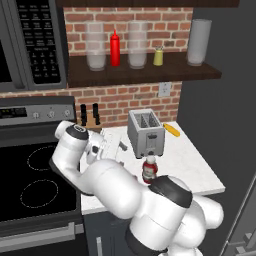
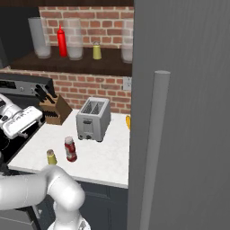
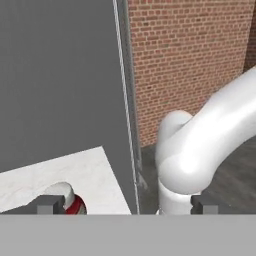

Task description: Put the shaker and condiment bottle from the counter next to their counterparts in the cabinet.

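The squat red condiment bottle [image 1: 149, 169] [image 2: 69, 149] stands on the white counter [image 2: 103, 157] in front of the toaster. In the hand view its pale cap and red shoulder [image 3: 67, 196] show beside my left fingertip. The small yellow-olive shaker [image 2: 52, 157] stands just left of the bottle. On the dark wooden cabinet shelf [image 1: 145, 75] stand the tall red squeeze bottle [image 1: 115, 48] [image 2: 62, 41] and the twin shaker [image 1: 158, 56] [image 2: 96, 50]. My gripper [image 1: 118, 145] [image 3: 127, 204] is open and holds nothing. It hovers over the counter, left of the toaster.
A silver toaster [image 1: 145, 132] [image 2: 93, 119] sits mid-counter, a knife block [image 2: 54, 110] behind it to the left, and a yellow item [image 1: 172, 130] to its right. Clear jars [image 1: 96, 47] flank the shelf items. A tall grey panel with a handle [image 2: 155, 134] borders the counter's right side.
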{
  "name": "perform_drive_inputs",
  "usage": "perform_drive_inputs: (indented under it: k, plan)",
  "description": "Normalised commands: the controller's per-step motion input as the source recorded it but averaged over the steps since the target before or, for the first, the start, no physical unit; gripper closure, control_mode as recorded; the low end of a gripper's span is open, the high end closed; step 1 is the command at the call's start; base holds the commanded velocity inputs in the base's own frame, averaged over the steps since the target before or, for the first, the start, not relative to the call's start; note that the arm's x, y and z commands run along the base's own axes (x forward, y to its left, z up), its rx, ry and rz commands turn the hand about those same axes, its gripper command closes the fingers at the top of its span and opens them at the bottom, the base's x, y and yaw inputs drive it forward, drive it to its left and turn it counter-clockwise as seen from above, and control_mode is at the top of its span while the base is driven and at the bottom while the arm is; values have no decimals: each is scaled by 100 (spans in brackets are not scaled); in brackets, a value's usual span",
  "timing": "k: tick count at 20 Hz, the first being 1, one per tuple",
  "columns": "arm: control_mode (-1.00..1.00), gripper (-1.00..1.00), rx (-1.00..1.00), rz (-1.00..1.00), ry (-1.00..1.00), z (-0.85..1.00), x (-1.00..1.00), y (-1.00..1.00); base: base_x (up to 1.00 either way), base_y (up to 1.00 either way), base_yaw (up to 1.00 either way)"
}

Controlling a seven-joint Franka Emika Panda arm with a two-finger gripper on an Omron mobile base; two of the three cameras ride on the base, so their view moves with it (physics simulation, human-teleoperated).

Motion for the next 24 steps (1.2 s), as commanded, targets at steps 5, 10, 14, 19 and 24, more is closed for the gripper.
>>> perform_drive_inputs:
  k: [5,10,14,19,24]
  plan:
    - [-100,-100,-7,9,2,-45,-1,-9,0,0,0]
    - [-100,-100,-20,29,0,-62,0,-29,0,0,0]
    - [-100,-100,-14,33,0,-59,9,-38,0,0,0]
    - [-100,-100,0,5,0,-3,3,-3,0,0,0]
    - [-100,-100,11,0,0,-28,0,3,0,0,0]
